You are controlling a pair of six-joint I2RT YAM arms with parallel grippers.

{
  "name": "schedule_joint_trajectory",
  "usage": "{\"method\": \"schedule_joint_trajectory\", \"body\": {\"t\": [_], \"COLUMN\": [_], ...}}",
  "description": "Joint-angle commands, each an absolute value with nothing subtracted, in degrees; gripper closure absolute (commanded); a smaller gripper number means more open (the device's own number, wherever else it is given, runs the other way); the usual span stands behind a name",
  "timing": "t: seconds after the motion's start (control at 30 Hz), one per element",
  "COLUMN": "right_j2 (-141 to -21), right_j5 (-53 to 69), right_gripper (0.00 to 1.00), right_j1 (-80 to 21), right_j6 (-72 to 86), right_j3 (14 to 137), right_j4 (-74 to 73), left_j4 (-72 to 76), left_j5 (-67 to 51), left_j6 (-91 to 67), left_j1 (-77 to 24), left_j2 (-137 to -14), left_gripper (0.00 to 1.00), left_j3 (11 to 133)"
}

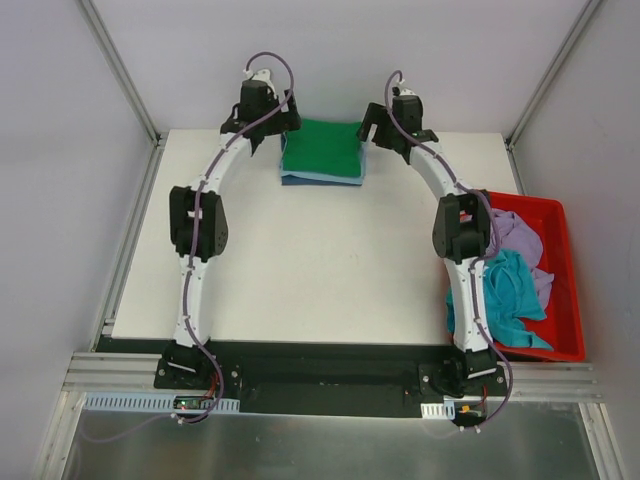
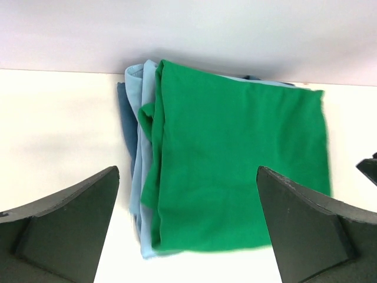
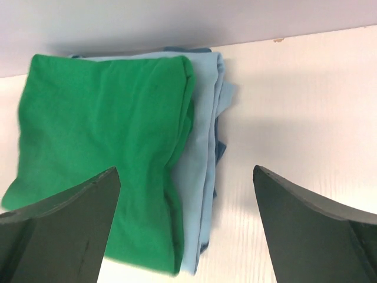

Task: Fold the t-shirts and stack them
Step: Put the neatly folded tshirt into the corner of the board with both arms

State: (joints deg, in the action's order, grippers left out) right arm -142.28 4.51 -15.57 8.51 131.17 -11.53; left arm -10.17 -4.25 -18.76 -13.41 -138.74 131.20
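A folded dark green t-shirt (image 1: 322, 148) lies on top of a folded light blue t-shirt (image 1: 320, 180) and a darker blue layer, stacked at the far middle of the table. The stack also shows in the left wrist view (image 2: 235, 171) and in the right wrist view (image 3: 100, 153). My left gripper (image 1: 270, 122) is open and empty, just off the stack's left edge (image 2: 187, 236). My right gripper (image 1: 375, 125) is open and empty, just off the stack's right edge (image 3: 185, 236). A lilac t-shirt (image 1: 520, 235) and a teal t-shirt (image 1: 505, 295) lie crumpled in the red tub.
The red plastic tub (image 1: 560, 215) stands at the table's right edge beside the right arm. The white table (image 1: 320, 270) ends at a back wall just behind the stack. Slanted frame bars (image 1: 120, 70) rise at the far corners.
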Motion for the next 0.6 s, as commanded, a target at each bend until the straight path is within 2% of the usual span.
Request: {"method": "schedule_joint_trajectory", "body": {"t": [0.0, 0.17, 0.33, 0.47, 0.57], "right_j2": [-125.71, -110.86, -94.87, -77.82, -67.97], "right_j5": [6.23, 9.67, 5.63, 3.17, 1.85], "right_gripper": [0.04, 0.04, 0.04, 0.04, 0.04], "right_j1": [-16.7, -18.36, -19.86, -21.97, -23.64], "right_j6": [7.74, 5.2, 4.13, 4.31, 6.05], "right_j3": [124.56, 107.09, 78.37, 56.31, 43.72], "right_j4": [-11.78, -11.78, -8.1, -0.37, 2.28], "left_j4": [-8.09, -8.0, -8.0, -6.08, -5.71], "left_j5": [-6.15, -9.31, -8.27, -2.57, -1.15], "left_j6": [-18.63, -20.48, -25.13, -31.54, -35.23], "left_j1": [-13.01, -13.01, -13.97, -14.5, -14.76], "left_j2": [-118.77, -99.09, -78.44, -66.12, -59.09], "left_gripper": [0.01, 0.01, 0.01, 0.01, 0.01], "left_j3": [121.76, 99.64, 72.91, 52.17, 41.08]}}
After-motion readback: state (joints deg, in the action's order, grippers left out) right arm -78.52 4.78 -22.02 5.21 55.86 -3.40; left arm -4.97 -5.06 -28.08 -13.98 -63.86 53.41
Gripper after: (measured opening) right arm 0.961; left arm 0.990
